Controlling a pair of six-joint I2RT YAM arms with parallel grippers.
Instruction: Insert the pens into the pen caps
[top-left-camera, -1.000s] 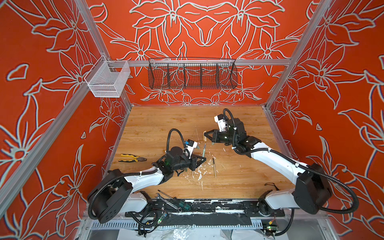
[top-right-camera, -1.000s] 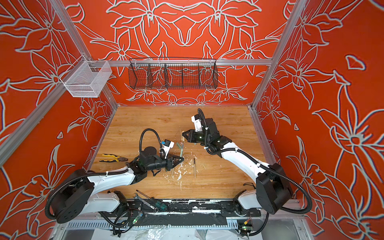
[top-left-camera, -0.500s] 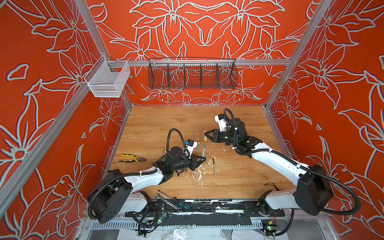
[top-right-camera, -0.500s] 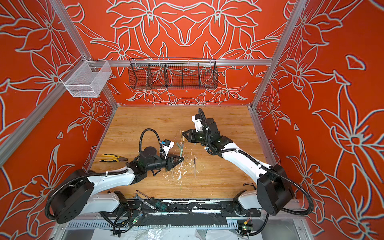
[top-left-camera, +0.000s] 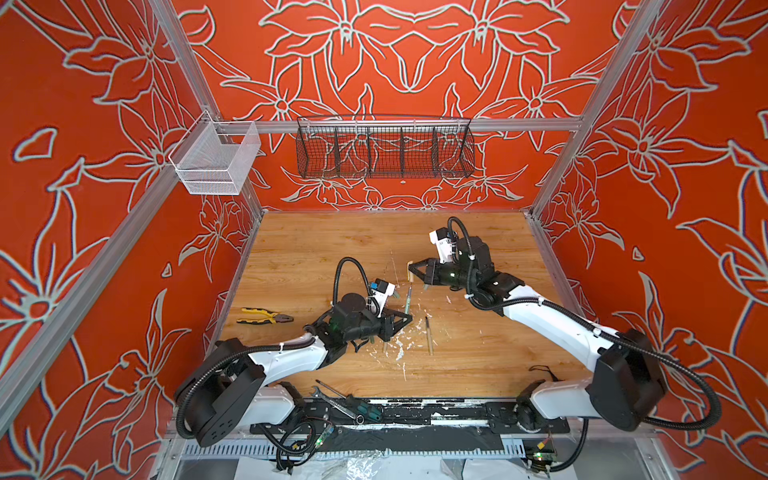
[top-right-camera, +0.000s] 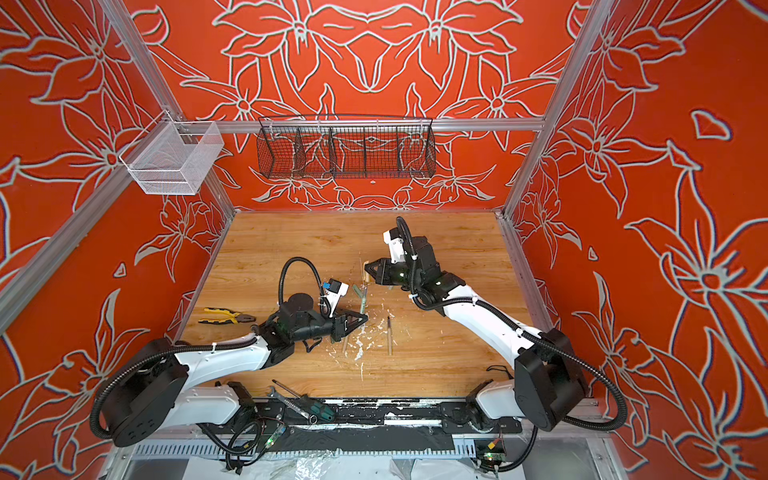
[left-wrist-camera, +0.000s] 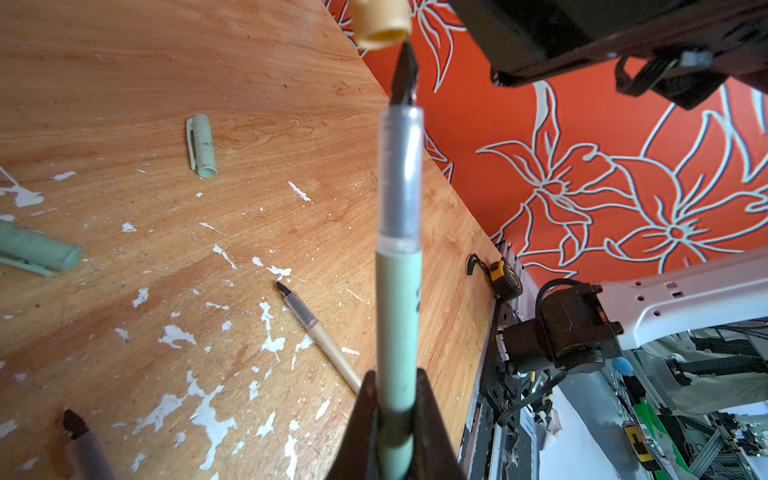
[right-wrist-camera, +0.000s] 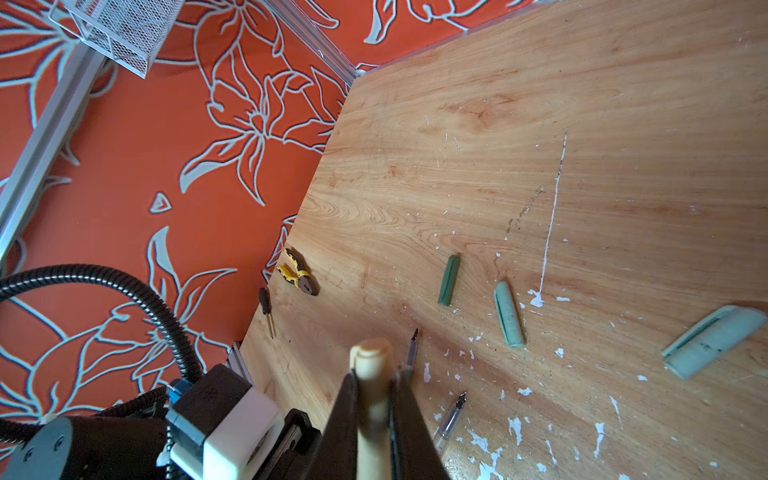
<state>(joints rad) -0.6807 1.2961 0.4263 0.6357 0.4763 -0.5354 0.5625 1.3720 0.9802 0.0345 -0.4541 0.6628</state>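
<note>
Hovering over the middle of the wooden table (top-left-camera: 316, 249) in both top views, the left gripper (top-left-camera: 405, 320) is pinching one green pen (top-left-camera: 408, 296). The pen is aiming at the right gripper (top-left-camera: 411, 272), which is clamping the one beige cap (top-left-camera: 409, 266). One beige pen (top-left-camera: 428, 338) is lying flat near the left gripper, and one pair of pliers (top-left-camera: 266, 316) is sitting well off to the left.

Left wrist view: the fingers (left-wrist-camera: 358, 432) are squeezing the green barrel. The dark tip is sitting right at the beige cap's mouth (in or just touching, can't tell). The beige pen and a third pen (left-wrist-camera: 81, 440) are lying on the wood, plus two pale green caps (left-wrist-camera: 202, 145) (left-wrist-camera: 39, 251).

Right wrist view: the fingers are gripping the beige cap's sides. Three caps are lying loose, one dark green cap (right-wrist-camera: 449, 280) and two pale ones.
</note>
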